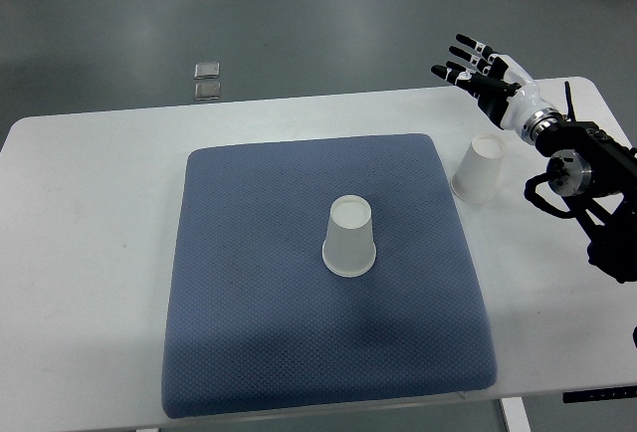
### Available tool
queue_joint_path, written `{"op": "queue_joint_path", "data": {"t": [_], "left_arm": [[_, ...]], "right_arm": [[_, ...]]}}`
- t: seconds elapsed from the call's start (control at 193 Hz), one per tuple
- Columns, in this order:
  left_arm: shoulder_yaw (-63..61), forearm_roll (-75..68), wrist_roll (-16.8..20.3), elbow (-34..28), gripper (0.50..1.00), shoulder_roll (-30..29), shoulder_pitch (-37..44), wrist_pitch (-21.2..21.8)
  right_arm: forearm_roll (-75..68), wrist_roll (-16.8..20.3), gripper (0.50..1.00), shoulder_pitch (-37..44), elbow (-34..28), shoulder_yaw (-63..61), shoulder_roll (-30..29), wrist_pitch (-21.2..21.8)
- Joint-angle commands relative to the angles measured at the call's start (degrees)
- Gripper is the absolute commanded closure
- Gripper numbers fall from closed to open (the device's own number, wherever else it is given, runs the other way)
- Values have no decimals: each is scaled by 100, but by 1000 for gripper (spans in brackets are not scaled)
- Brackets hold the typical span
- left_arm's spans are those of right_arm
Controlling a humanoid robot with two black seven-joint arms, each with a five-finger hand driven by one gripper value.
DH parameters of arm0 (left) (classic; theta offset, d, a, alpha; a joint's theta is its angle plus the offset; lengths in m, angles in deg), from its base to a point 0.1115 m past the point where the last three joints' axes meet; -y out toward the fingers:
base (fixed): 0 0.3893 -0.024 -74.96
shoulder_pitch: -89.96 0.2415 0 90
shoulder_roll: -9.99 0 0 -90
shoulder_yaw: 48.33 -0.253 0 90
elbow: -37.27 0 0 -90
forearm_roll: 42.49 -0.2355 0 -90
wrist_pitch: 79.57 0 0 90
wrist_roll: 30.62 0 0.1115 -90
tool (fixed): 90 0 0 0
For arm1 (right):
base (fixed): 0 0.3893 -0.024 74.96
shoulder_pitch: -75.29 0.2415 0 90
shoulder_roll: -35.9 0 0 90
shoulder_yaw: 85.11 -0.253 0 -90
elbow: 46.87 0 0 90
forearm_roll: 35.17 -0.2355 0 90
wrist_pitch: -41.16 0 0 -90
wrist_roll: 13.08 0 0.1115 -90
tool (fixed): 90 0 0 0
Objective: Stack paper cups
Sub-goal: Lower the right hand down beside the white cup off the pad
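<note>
Your right hand [476, 66] is the only one in view; its arm comes in from the right edge and the left arm does not show at all, so the coming move falls to this hand. Its fingers are spread and straight, pointing up and to the left, and they hold nothing. The hand hovers past the far right part of the white table [80, 203], apart from both cups. The nearer cup [479, 168] lies just below the hand and a shade to its right, close under the wrist, on bare table just beside the right edge of the blue mat [249, 352]. It stands mouth down, its closed base uppermost, with its long axis close to upright and only leaning slightly in this steep view. The second cup [349, 238] stands the same way, mouth down, near the middle of the mat, well off to the left of the hand and farther toward you. So, judged from here, the relation that matters is this: the near cup sits behind the fingertips, toward the wrist, not ahead of them. You would likely need to draw the hand back and down and turn the palm toward the cup's side wall before closing. Two small clear objects [207, 82] lie on the floor beyond the table, far left of the hand.
</note>
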Motion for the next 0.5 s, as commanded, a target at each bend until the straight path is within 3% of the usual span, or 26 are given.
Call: {"op": "queue_joint_path", "data": {"t": [0.0, 0.13, 0.218, 0.332, 0.493], "left_arm": [[-1, 0, 0, 0, 500, 0, 1, 0], [-1, 0, 0, 0, 500, 0, 1, 0], [-1, 0, 0, 0, 500, 0, 1, 0], [-1, 0, 0, 0, 500, 0, 1, 0], [8, 0, 0, 0, 500, 0, 1, 0]], "right_arm": [[6, -27, 589, 4, -16, 52, 229, 53], [24, -27, 587, 30, -17, 113, 546, 106], [155, -62, 587, 276, -17, 807, 994, 589], [446, -229, 589, 355, -17, 1159, 1249, 668], [2107, -343, 589, 549, -17, 1537, 1530, 748]]}}
